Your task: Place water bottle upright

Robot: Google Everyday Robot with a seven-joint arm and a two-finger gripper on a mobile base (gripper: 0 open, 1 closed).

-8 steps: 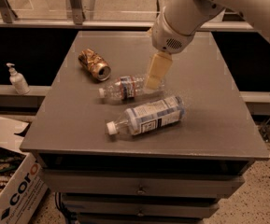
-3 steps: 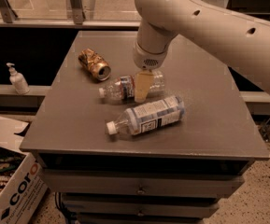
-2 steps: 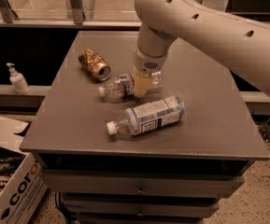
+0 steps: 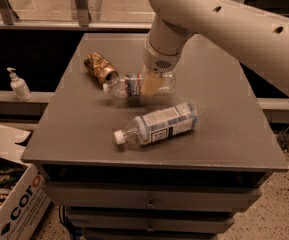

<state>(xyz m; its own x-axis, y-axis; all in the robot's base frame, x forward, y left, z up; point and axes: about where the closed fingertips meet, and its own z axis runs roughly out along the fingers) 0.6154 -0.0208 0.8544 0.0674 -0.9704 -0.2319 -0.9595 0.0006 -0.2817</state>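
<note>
The small clear water bottle [image 4: 128, 85] with a white cap and a narrow label band lies on its side, cap to the left, near the middle of the grey table [image 4: 224, 104]. It hangs slightly above the tabletop, with a shadow beneath it. My gripper [image 4: 154, 84] comes down from the big white arm and is closed around the bottle's lower body, to the right of the label.
A larger bottle [image 4: 159, 124] with a big white-blue label lies on its side in front of the gripper. A crushed gold can [image 4: 99, 68] lies just behind the water bottle's cap. A soap dispenser [image 4: 19, 85] and a cardboard box [image 4: 14, 204] are off the table's left side.
The gripper came down onto the water bottle and closed on it. The bottle has risen slightly and shifted up-left from where it lay.
</note>
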